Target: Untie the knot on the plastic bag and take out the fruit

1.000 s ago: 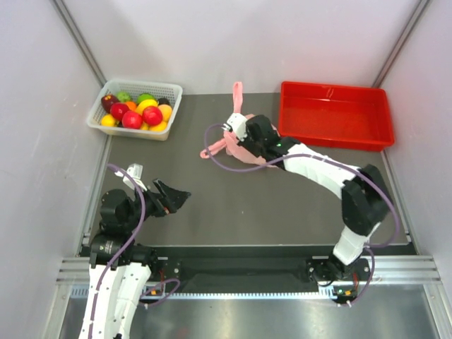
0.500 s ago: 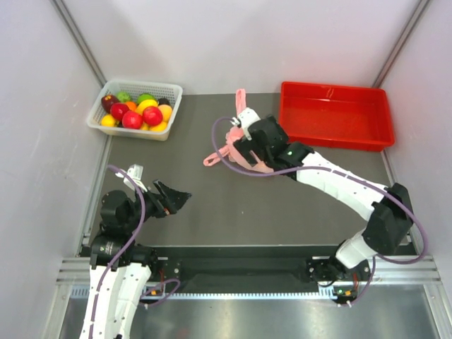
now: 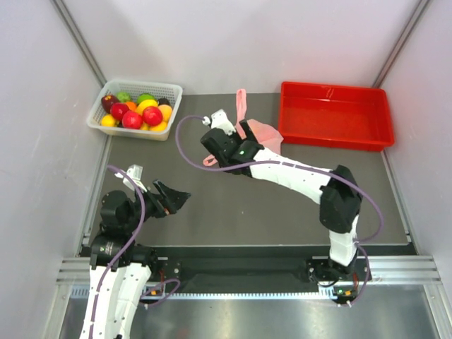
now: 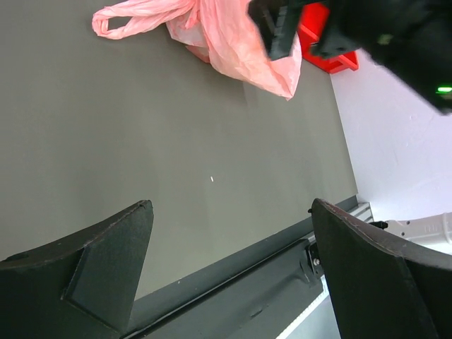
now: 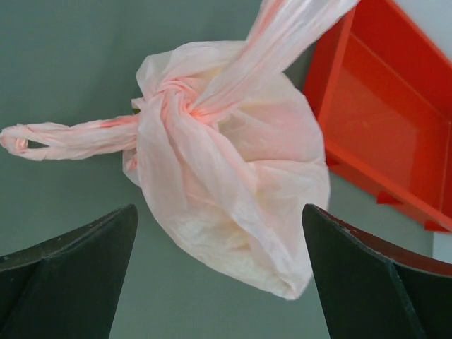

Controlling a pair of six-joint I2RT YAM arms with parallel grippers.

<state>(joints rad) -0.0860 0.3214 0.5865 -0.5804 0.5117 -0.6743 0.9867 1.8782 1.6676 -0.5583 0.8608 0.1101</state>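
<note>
**Knot still tied; right claw poised above it**

On the dark grey table [image 3: 233,205], the right arm reaches far across to the middle. The left arm stays near its base, well apart from the work. The shallow red plastic tray [image 3: 335,116] is at the far right, and the white mesh basket [image 3: 173,92] of loose toy fruit is at the far left.

The thin, translucent pink plastic bag [image 5: 233,191] lies on the table just beside the tray's near corner. It is closed, so the fruit inside is only a pale bulge through the film.

The right gripper [image 5: 219,212] hangs over the bag, released and empty, with its jaws spread wide. The left gripper [image 4: 232,205] is also spread and holds nothing.

The tight pink twisted knot [image 5: 180,106] is intact, and the right gripper has just let go of the bag. One handle strip [image 5: 63,138] trails left and the other [image 5: 296,28] runs up to the right.

The next move probably calls for pinching a strip close to the knot while the left arm steadies the light bag.
</note>
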